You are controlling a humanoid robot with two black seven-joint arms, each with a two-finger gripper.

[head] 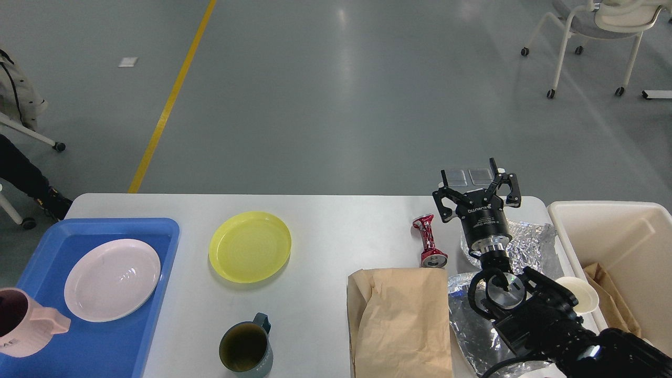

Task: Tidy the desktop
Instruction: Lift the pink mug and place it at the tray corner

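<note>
The desktop [336,220] is a wide white-grey tabletop. On its left lies a blue tray [105,346] holding a pink plate [112,279]. A pink mug [21,323] shows at the tray's left edge, partly cut off by the frame, and what holds it is hidden. My left gripper is out of view. My right gripper [475,181] stands open and empty above the far right of the desktop, just right of a crushed red can [429,241]. A yellow plate [250,247] and a dark grey-green mug [245,349] sit on the desktop.
A brown paper bag [404,320] lies front centre-right, with crumpled foil [525,236] beside it under my right arm. A cream bin [619,236] with brown paper inside stands off the right end, a white paper cup [580,294] at its rim. Chairs stand beyond.
</note>
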